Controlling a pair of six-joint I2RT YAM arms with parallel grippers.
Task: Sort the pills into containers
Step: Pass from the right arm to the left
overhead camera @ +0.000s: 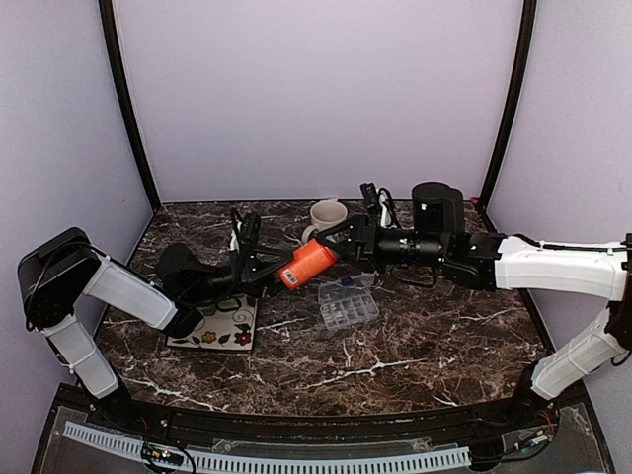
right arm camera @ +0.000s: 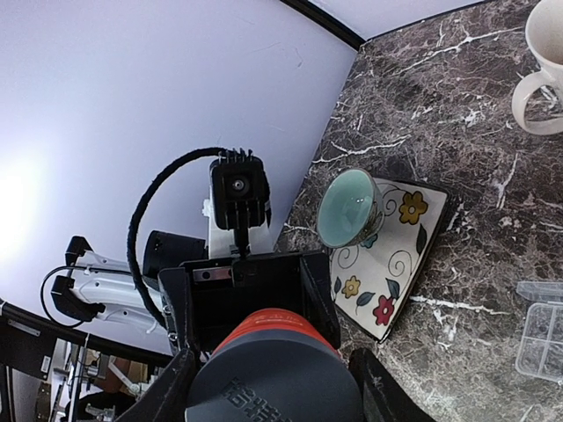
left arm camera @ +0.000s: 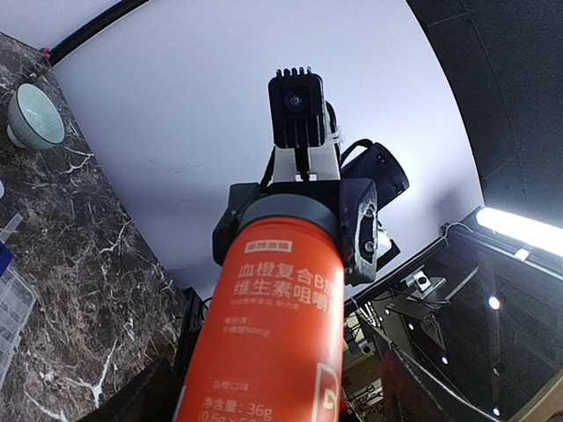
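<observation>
Gripping the orange bottle (overhead camera: 308, 264) in mid-air just beside the organiser box (overhead camera: 367, 314) on the counter (overhead camera: 425, 341), the left claw (overhead camera: 279, 269) clasped its body and the right claw (overhead camera: 333, 252) its dark cap (right arm camera: 273, 387); a freed cap risked spilling pills outside the box.

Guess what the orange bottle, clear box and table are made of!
The orange bottle looks like smooth plastic with a printed label. The organiser box is clear plastic; its dividers show through. The table looks like dark marble with white veins, maybe only a printed surface.
</observation>
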